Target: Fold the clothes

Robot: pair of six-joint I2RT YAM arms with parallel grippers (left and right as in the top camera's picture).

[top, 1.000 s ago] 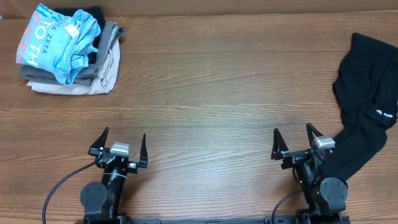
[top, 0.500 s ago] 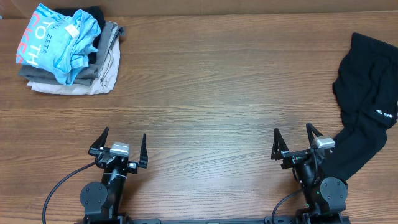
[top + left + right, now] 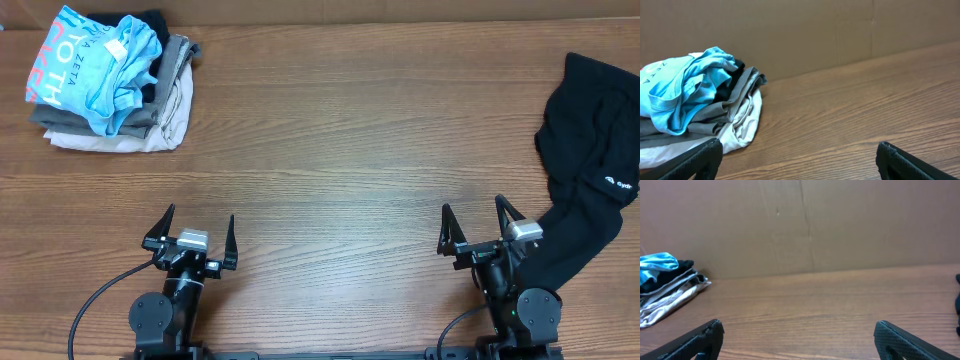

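Folding not yet begun.
Black clothes [image 3: 590,170] crumpled at right edge of the tabletop [image 3: 350,150], all folding left; left tool [image 3: 200,215] and right tool [image 3: 472,207] at its near edge, spread wide, gripping nothing.

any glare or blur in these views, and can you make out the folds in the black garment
Overhead: a pale sheen on the middle of the table, the table grain is sharp; the black garment reads as a nearly flat dark mass, with only faint folds and its white logo showing. Left wrist: the clothes pile is fairly sharp, the near fingertips dark and soft. Right wrist: softer overall, its fingertips equally dim.
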